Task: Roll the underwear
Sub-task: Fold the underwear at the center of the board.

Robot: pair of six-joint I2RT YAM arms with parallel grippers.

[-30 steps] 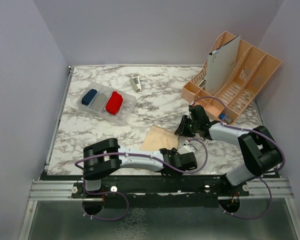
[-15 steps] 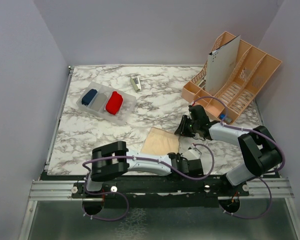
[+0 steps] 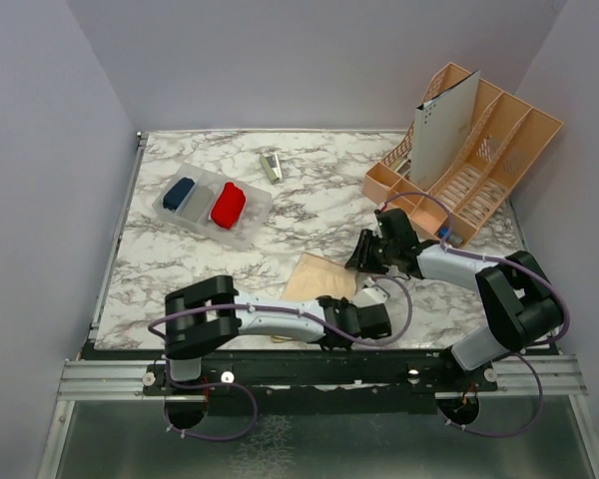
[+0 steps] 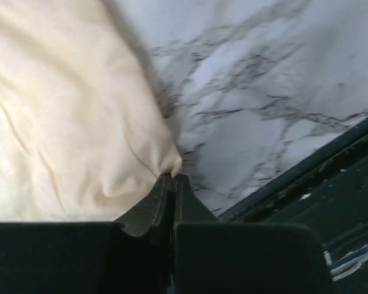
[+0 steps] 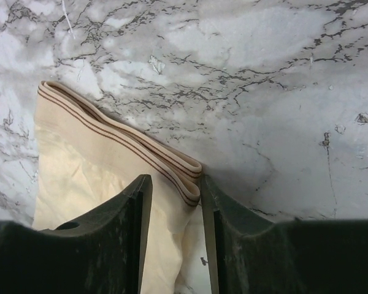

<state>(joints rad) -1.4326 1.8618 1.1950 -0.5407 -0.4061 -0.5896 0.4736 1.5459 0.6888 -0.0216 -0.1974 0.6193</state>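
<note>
A peach-beige underwear point(image 3: 317, 276) lies flat near the table's front edge, and it fills the left of the left wrist view point(image 4: 67, 122). My left gripper point(image 3: 341, 301) is shut on its near corner, and the cloth puckers at the closed tips point(image 4: 172, 177). My right gripper point(image 3: 364, 257) is at the garment's far right corner. It stands open point(image 5: 175, 179) around the folded striped waistband point(image 5: 122, 138), which touches the right finger. A rolled red underwear point(image 3: 228, 205) sits in a clear tray point(image 3: 248, 222) at the back left.
The tray also holds a blue bundle point(image 3: 179, 192) and a grey bundle point(image 3: 199, 200). A peach rack point(image 3: 479, 150) with a white board point(image 3: 444, 125) stands at the back right. A small metal object point(image 3: 271, 166) lies at the back. The dark front rail point(image 4: 331, 184) is close to the left gripper.
My left gripper has closed onto the underwear's near corner after shifting briefly toward the front edge and back. The right gripper's jaws have widened a little around the waistband.
</note>
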